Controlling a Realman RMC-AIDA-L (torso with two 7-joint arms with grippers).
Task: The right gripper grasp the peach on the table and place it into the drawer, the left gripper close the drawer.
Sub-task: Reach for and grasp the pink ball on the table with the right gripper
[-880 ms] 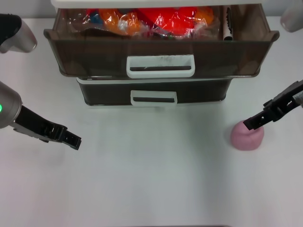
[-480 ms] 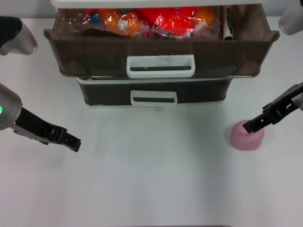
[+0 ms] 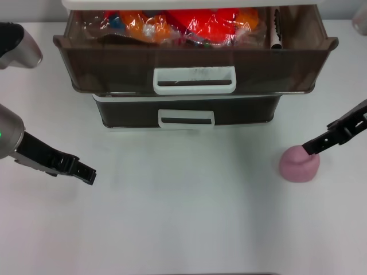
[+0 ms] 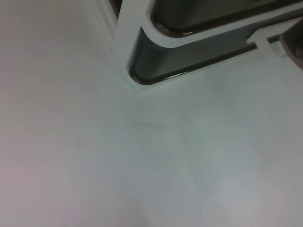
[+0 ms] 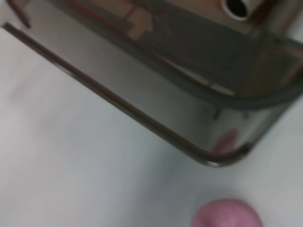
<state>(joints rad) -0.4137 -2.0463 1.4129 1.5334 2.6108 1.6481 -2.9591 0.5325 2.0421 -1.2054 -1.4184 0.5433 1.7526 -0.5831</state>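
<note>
The pale pink peach (image 3: 298,165) sits on the white table (image 3: 189,217) at the right, in front of the drawer unit. My right gripper (image 3: 313,148) hangs just above the peach's far right edge, its slim black arm running off to the right. The right wrist view shows the peach (image 5: 227,216) below the drawer's rounded corner (image 5: 222,150). The deep smoky-brown drawer (image 3: 114,66) is pulled open, its wide white handle (image 3: 195,80) facing me. My left gripper (image 3: 86,173) hovers over the table at the left, well short of the drawer.
Glossy orange and red wrapped items (image 3: 189,26) fill the open drawer, leaving a gap at its right end beside a white tube with dark markings (image 3: 276,31). Below sits the shallower dark drawer (image 3: 246,110) with a smaller white handle (image 3: 186,118); its corner (image 4: 142,71) appears in the left wrist view.
My right gripper has shifted to the right, from over the peach's top to its far right edge. The peach has not moved. The left gripper has barely drifted.
</note>
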